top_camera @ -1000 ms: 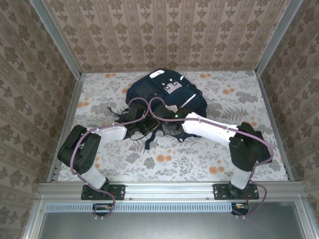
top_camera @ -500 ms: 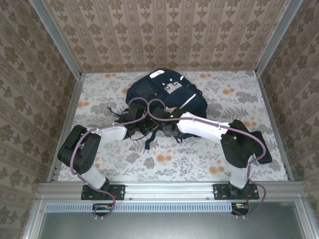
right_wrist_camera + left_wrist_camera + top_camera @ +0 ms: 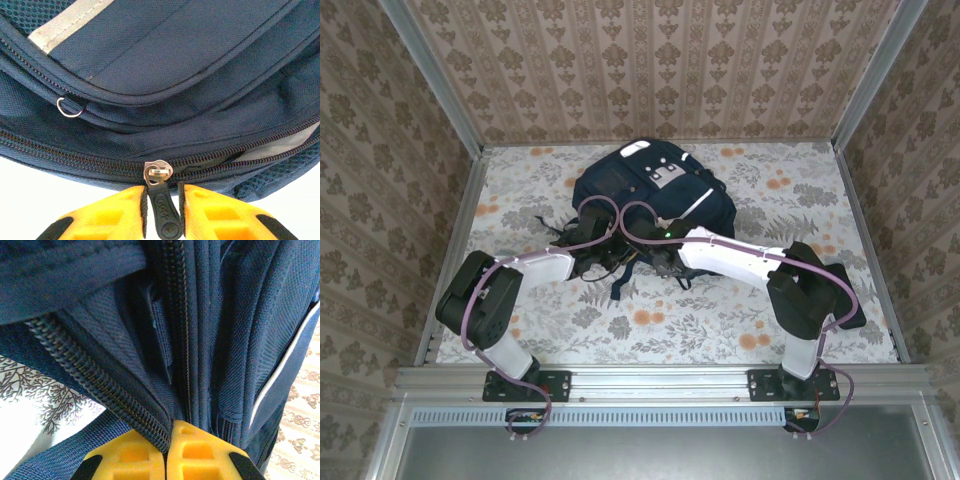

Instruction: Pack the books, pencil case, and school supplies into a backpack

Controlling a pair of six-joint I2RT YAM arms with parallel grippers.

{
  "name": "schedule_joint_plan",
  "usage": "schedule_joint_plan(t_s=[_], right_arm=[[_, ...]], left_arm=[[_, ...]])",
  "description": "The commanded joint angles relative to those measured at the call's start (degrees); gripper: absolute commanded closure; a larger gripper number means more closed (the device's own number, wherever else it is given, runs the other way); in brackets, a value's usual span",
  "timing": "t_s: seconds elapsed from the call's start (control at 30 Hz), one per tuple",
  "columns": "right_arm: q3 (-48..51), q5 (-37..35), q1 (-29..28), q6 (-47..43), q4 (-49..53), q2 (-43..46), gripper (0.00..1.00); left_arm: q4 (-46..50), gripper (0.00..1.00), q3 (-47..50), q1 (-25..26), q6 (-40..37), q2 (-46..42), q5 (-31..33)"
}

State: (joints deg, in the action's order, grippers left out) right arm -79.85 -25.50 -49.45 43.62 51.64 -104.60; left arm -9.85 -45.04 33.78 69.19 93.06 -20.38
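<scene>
The navy backpack (image 3: 650, 190) lies at the back middle of the table, and both arms reach to its near edge. My left gripper (image 3: 612, 250) (image 3: 167, 432) is shut, its yellow fingers (image 3: 130, 455) pinching the backpack's fabric beside a line of zipper teeth (image 3: 90, 370). My right gripper (image 3: 663, 248) (image 3: 161, 189) is shut on the black zipper pull (image 3: 165, 215), which hangs from a silver slider (image 3: 157, 172); the zipper is joined left of the slider and parted to its right. The books and the pencil case are out of view.
A dark strap (image 3: 618, 282) trails from the backpack toward the front. A flat black item lies on the floral tablecloth (image 3: 720, 310) near the right arm. Patterned walls (image 3: 380, 200) close in three sides, and a metal rail (image 3: 660, 378) runs along the front edge.
The right arm's elbow swung left, then back slightly, with its gripper staying at the backpack's near edge. The left arm and the backpack have hardly moved.
</scene>
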Motion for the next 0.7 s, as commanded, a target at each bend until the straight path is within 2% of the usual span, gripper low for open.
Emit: schedule_joint_plan(t_s=[0.0,0.5,0.67], right_arm=[[0.81,0.16,-0.12,-0.57,0.84,0.2,0.67],[0.11,-0.91,0.03,-2.8,1.01,-2.72,0.72],[0.6,-2.48,0.23,-2.86,1.27,-1.76,0.88]], left_arm=[[-2.89,0.97,-1.07,0.32,-1.42,0.23,-1.68],[-2.12,0.97,-1.63,0.32,-1.59,0.2,-1.5],[-1.41,0.97,-1.51,0.05,-1.56,0.16,-1.0]])
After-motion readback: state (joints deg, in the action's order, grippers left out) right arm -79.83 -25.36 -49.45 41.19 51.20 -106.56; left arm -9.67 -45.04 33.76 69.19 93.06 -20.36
